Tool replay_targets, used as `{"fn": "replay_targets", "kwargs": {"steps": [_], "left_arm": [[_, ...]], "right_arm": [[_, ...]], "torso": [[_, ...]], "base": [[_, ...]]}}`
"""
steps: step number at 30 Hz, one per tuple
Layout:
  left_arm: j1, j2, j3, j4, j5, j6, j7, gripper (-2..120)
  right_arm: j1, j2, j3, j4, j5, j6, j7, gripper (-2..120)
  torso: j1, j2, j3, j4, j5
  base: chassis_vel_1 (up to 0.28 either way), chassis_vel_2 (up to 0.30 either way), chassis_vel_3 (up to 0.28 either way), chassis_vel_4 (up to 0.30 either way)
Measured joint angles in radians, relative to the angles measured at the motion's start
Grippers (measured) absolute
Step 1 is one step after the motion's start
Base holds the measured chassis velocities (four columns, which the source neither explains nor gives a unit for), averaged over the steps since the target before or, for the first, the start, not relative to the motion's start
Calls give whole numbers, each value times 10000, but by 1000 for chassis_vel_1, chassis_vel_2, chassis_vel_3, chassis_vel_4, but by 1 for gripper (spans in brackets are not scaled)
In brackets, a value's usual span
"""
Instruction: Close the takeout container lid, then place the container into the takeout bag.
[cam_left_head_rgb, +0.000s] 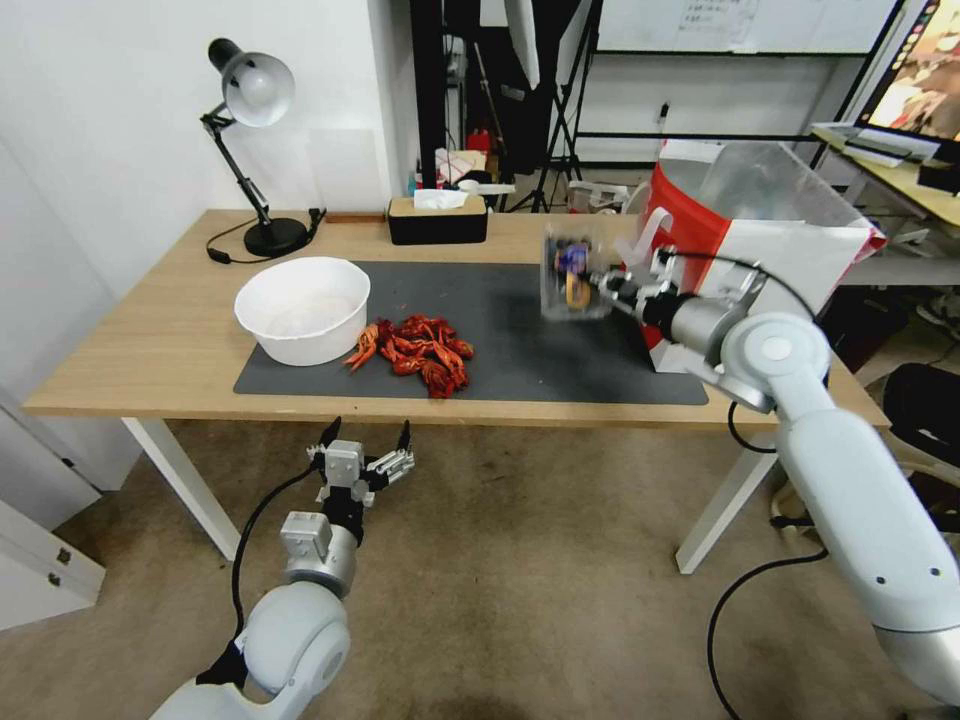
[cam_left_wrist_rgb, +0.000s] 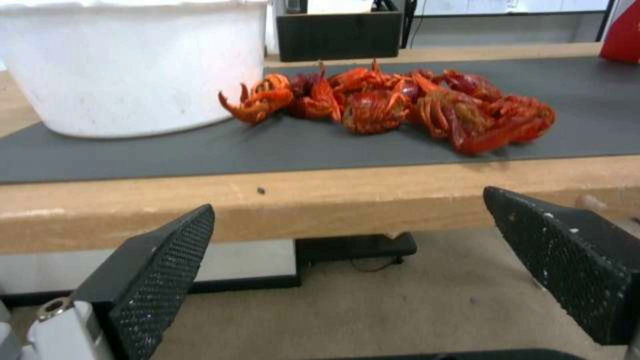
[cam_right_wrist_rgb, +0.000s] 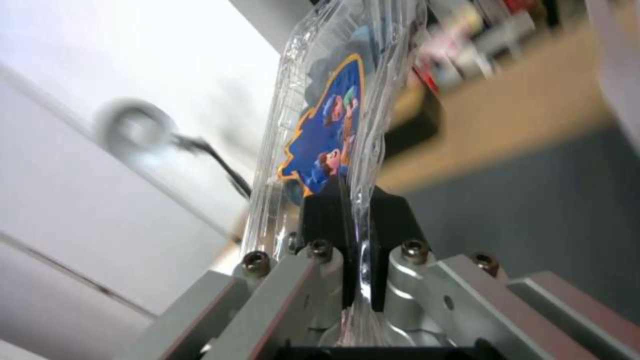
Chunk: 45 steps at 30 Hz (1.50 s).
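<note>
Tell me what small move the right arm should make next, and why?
Probably carry the takeout container sideways over the takeout bag. The right gripper is shut on its edge, holding it in the air beside the bag's open mouth, not yet above it.

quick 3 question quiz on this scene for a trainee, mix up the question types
1. True or false: the right gripper is shut on the clear plastic clamshell takeout container.
2. What lies beside the big white round bowl on the dark mat? A) red crayfish B) blue berries C) a tissue box
3. Fill in: the left gripper hangs open just before the wooden table's front ____.

Key:
1. True; the container is in the air before the white-and-red paper takeout bag.
2. A, the red crayfish.
3. Edge.
</note>
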Motion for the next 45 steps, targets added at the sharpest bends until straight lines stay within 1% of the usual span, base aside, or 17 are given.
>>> {"fn": "replay_targets", "kwargs": {"steps": [1, 8, 11, 15, 19, 21, 22, 25, 28, 31, 33, 34, 37, 39, 42, 43, 45], "left_arm": [[0, 0, 0, 0, 0, 0, 0, 100], [17, -193, 46, 112, -8, -52, -20, 100], [56, -255, 76, 167, -22, -99, -22, 100], [81, -259, 70, 199, -58, -146, -22, 100], [115, -264, 41, 201, -67, -201, -22, 100], [224, -270, 12, 203, -58, -296, -18, 100], [224, -270, 12, 203, -58, -296, -18, 100], [328, -288, -7, 206, -45, -359, -9, 100], [339, -279, -19, 194, -49, -360, -5, 100], [309, -259, -33, 154, -71, -357, -5, 100], [275, -245, -40, 151, -96, -345, -8, 100], [275, -245, -40, 151, -96, -345, -8, 100], [244, -242, -37, 151, -113, -331, -9, 100], [238, -244, -29, 151, -116, -328, -9, 100], [223, -254, -18, 152, -119, -319, -12, 100], [223, -254, -18, 152, -119, -319, -12, 100], [211, -244, -25, 152, -124, -313, -22, 100]], "right_arm": [[0, 0, 0, 0, 0, 0, 0, 0], [564, -1038, 622, 653, 530, 1128, 198, 0], [960, -1639, 784, 538, 357, 1689, 1025, 0], [1231, -2027, 786, 99, -230, 2050, 1665, 0], [1288, -2163, 748, -202, -780, 2277, 1812, 0], [1298, -2254, 665, -560, -1694, 2534, 1787, 0], [1298, -2254, 665, -560, -1694, 2534, 1787, 0], [1270, -2286, 527, -735, -2692, 2620, 1831, 0], [1217, -2263, 502, -776, -2905, 2493, 1996, 0], [1154, -2199, 529, -769, -2642, 2177, 2274, 0], [1014, -2163, 590, -741, -2384, 1993, 2365, 10], [1014, -2163, 590, -741, -2384, 1993, 2365, 10], [851, -2114, 637, -706, -2080, 1857, 2441, 25], [832, -2093, 639, -706, -2003, 1838, 2471, 28], [812, -1980, 639, -767, -1855, 1784, 2542, 43], [812, -1980, 639, -767, -1855, 1784, 2542, 43], [795, -1947, 635, -783, -1903, 1776, 2502, 53]], "torso": [[0, 0, 0, 0, 0], [0, 0, 0, -1, 3], [0, 0, 0, -1, 0], [1, 0, 0, -1, 2], [1, 0, 0, -3, 3], [1, 0, 0, -1, 3], [1, 0, 0, -1, 3], [1, 0, 0, 0, 1], [1, 0, 0, 0, -1], [1, -1, 0, 0, 1], [0, -1, 0, 0, -1], [0, -1, 0, 0, -1], [1, 0, 0, -1, 0], [1, 0, 0, -1, 0], [0, -1, 0, 0, 0], [0, -1, 0, 0, 0], [1, 0, 0, 0, 0]], "base": [[0, 0, 0, 0], [0, 0, 0, 0], [0, 0, 0, 0], [0, 0, 0, 0], [0, 0, 0, 0], [0, 0, 0, 0], [0, 0, 0, 0], [0, 0, 0, 0], [0, 0, 0, 0], [0, 0, 0, 0], [0, 0, 0, 0], [0, 0, 0, 0], [0, 0, 0, 0], [0, 0, 0, 0], [0, 0, 0, 0], [0, 0, 0, 0], [0, 0, 0, 0]]}}
